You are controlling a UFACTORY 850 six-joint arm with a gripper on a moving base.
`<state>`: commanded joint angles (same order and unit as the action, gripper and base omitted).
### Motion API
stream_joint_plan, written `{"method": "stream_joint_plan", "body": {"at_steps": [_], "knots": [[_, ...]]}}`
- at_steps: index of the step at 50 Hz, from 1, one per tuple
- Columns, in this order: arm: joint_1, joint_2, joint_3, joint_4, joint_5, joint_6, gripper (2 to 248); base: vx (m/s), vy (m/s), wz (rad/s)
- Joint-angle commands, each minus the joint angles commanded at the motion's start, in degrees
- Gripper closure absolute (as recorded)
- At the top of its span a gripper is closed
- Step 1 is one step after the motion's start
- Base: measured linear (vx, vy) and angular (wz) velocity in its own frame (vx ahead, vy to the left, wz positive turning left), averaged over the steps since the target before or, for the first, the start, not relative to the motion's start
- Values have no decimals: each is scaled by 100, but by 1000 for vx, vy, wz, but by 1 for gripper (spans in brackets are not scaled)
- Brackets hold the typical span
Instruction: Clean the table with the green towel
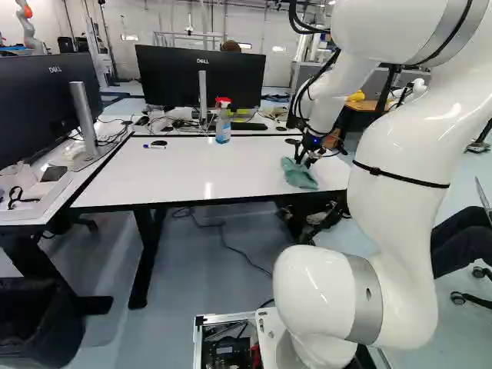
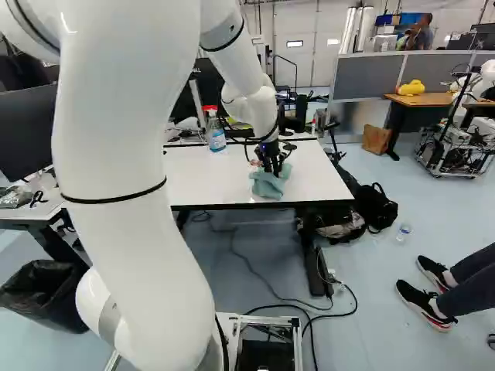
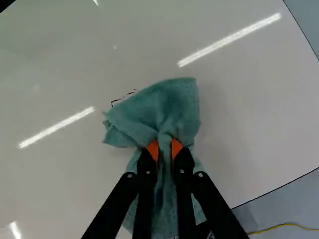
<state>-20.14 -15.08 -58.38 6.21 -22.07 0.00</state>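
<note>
At the right end of the white table (image 1: pixel 207 173) in the left base view, my gripper (image 1: pixel 305 157) points down at the green towel (image 1: pixel 298 175). In the right base view the towel (image 2: pixel 267 184) lies bunched on the tabletop under the gripper. The wrist view shows my gripper (image 3: pixel 165 149) shut on a fold of the towel (image 3: pixel 162 107), its orange pads pressing from both sides. Some small dark marks (image 3: pixel 122 97) show on the table just beside the towel's edge.
A spray bottle (image 1: pixel 223 123) and a blue marker (image 1: pixel 154 147) with a dark object (image 1: pixel 159 143) stand or lie towards the table's back. Monitors (image 1: pixel 201 77) rise behind. A person's legs (image 2: pixel 464 274) are at the right of the right base view, with another robot (image 2: pixel 472 116) beyond.
</note>
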Motion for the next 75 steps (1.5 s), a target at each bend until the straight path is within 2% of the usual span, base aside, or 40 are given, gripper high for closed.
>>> {"method": "stream_joint_plan", "body": {"at_steps": [12,29,57,75], "knots": [[-116,-232,-285,0,0,0,200,0,0,0],[-18,-611,-764,0,0,0,200,0,0,0],[338,-1121,-1433,0,0,0,200,0,0,0],[610,-1045,-1332,0,0,0,200,0,0,0]]}}
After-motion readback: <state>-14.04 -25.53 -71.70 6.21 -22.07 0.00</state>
